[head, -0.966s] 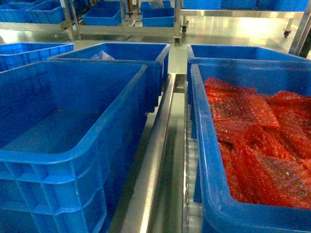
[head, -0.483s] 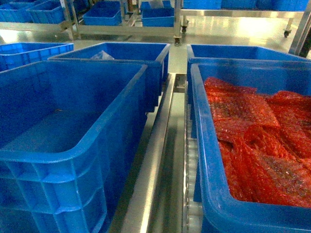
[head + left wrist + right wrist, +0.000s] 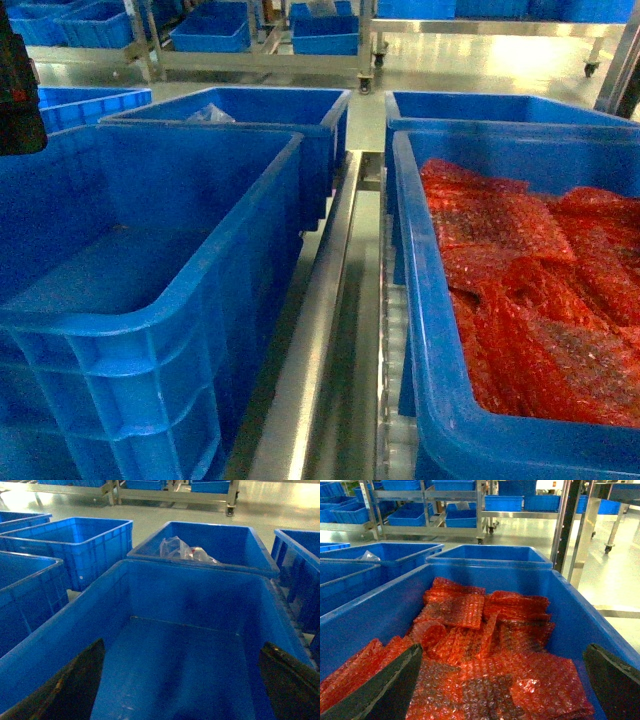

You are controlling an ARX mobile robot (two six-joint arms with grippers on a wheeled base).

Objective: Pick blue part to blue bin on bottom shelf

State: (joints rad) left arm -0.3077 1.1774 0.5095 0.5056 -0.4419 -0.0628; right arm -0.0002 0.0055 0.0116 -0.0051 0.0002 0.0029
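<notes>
- The big empty blue bin (image 3: 130, 290) fills the near left, its floor bare; the left wrist camera looks down into it at a forward slant.
- To its right, an equally big blue bin of red bubble-wrap bags (image 3: 440, 330) takes up the near right, with the red bags (image 3: 485, 645) heaped across it.
- Between the two runs a steel rail (image 3: 315, 340) with a roller track beside it.
- Behind the empty bin stands another blue bin (image 3: 220, 545) holding a crumpled clear plastic bag (image 3: 187, 551); more blue bins sit to the far left.
- Far off, steel racks (image 3: 427, 510) carry further blue bins.
- The left gripper (image 3: 185, 690) hangs over the empty bin, its dark fingers (image 3: 75, 685) spread wide, nothing between them.
- The right gripper (image 3: 505, 690) hangs over the red bags, fingers (image 3: 615, 680) likewise wide apart and empty.
- A dark piece of the left arm (image 3: 18, 90) juts in at the far left edge.
- I cannot see any blue part from here.
</notes>
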